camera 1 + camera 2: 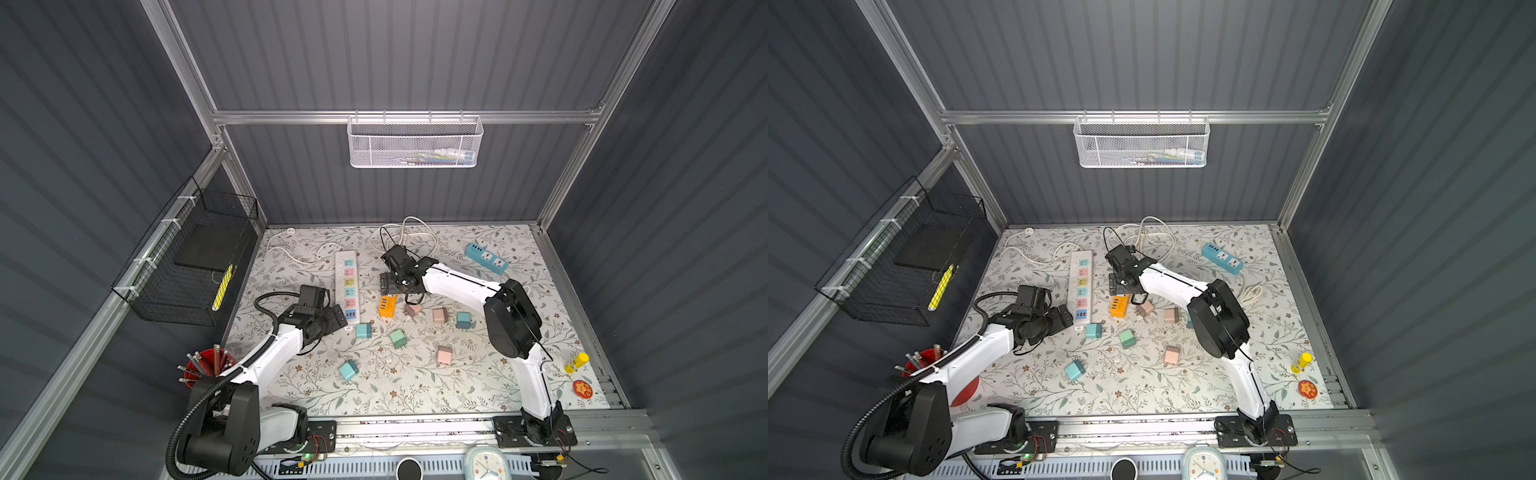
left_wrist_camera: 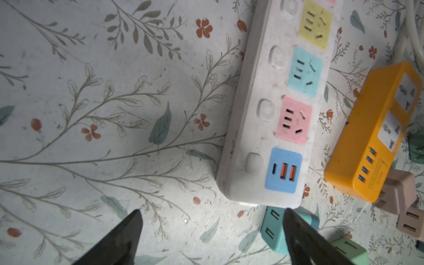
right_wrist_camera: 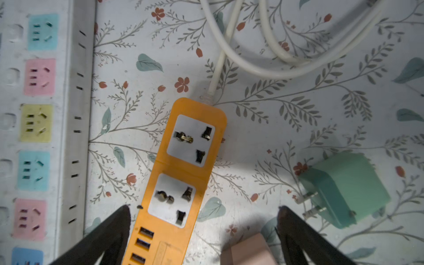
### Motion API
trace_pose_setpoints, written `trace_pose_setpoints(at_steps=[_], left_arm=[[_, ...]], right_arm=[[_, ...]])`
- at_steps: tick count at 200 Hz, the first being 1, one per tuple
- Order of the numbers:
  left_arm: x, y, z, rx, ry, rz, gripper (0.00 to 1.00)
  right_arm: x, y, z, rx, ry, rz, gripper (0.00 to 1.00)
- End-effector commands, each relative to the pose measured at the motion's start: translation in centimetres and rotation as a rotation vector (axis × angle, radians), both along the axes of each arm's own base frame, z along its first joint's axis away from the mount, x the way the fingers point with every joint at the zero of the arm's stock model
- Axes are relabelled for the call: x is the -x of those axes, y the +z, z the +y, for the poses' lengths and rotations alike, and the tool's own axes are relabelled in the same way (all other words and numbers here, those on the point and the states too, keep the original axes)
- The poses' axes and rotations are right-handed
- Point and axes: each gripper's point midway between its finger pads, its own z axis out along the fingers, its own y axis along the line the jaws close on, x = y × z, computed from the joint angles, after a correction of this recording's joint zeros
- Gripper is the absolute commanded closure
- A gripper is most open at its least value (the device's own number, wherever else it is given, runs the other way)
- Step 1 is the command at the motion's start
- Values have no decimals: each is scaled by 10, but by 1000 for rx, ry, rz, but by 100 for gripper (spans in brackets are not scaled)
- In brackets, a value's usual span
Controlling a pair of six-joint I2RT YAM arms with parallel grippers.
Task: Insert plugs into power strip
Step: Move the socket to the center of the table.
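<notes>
The right elbow [image 1: 1219, 320] nearly hides one teal plug [image 1: 1190, 322] in a top view. Both arms reach forward, wrists bent down over the bench [image 1: 374, 390]. The left pincer [image 2: 212, 212] hangs open and empty at the end of the white power strip [image 2: 275, 114]; the right pincer [image 3: 203, 208], open and empty, hovers over the orange strip [image 3: 179, 183]. The plugs [image 1: 398, 338] lie loose on the bench.
</notes>
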Motion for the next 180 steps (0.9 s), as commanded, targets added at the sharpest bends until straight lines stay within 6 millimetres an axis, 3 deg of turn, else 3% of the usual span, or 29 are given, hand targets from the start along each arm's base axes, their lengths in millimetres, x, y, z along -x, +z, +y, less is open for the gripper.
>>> trace_pose_setpoints(at_steps=[1, 35, 69, 111, 150, 180], left_arm=[[-6, 5, -8, 13, -40, -7, 5], [-19, 16, -14, 4, -72, -14, 5], [-16, 18, -21, 4, -86, -9, 5], [6, 15, -25, -40, -115, 23, 7], [35, 14, -38, -110, -177, 64, 8], [59, 10, -38, -164, -191, 120, 8]], right_arm=[[-2, -3, 0, 22, -1, 4, 2], [-2, -7, 8, 7, 25, 18, 1], [-3, -23, 7, 44, 13, 48, 2], [3, -29, -6, 90, 18, 49, 3], [8, -15, -24, 113, 47, 16, 4], [7, -5, -36, 111, 66, 5, 4]])
